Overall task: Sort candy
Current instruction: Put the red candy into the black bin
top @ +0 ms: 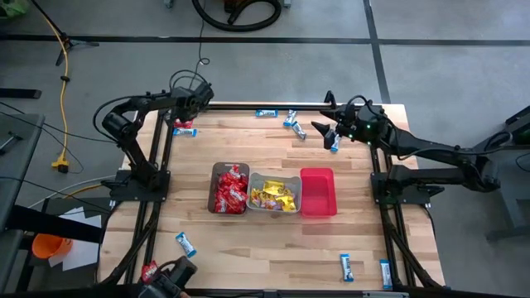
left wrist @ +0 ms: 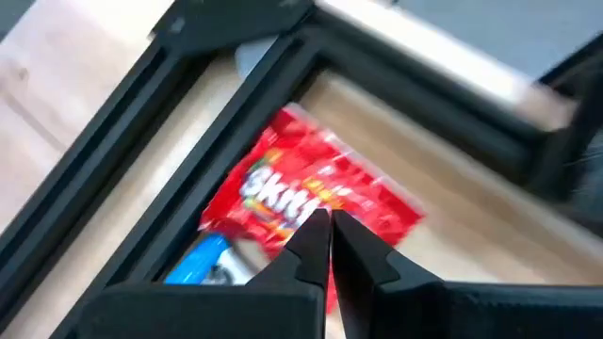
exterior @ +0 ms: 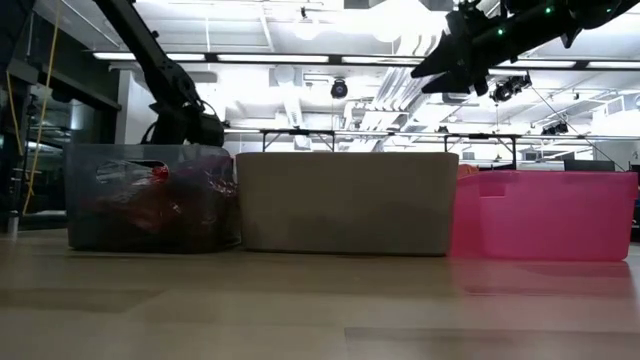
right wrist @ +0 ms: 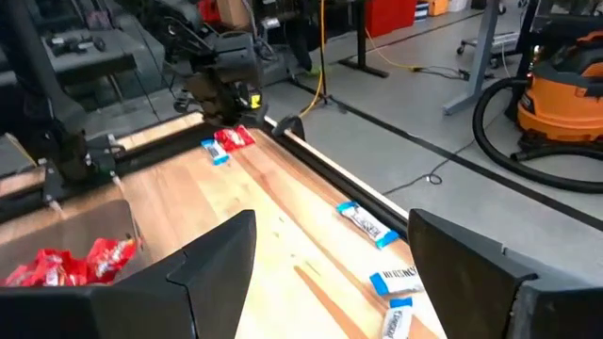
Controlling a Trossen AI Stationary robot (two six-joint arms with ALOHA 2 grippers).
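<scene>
A red candy packet [left wrist: 349, 188] lies at the table's far left corner, just inside the black frame rail, with a blue-and-white bar [left wrist: 193, 264] beside it. My left gripper [left wrist: 327, 226] slants down onto the packet, shut; the high view shows my left gripper [top: 184, 122] at that corner. My right gripper [right wrist: 330, 254] hangs open above the table's far right part, my right gripper [top: 327, 131] near several blue-and-white bars [top: 298, 131], holding nothing. My left gripper has its shut fingertips [left wrist: 316, 231] on the middle of the red packet's upper face [left wrist: 300, 202], slanting down from above. They seem to pinch a bit of wrapper; how many layers I cannot tell. The packet lies flat on the table.
A brown bin [top: 215, 199] with red packets, a grey bin [top: 252, 178] with yellow packets and a pink bin [top: 318, 207] stand in a row mid-table. Blue-and-white bars lie near the near edge [top: 346, 266], [top: 185, 244], and along the far edge [top: 266, 113].
</scene>
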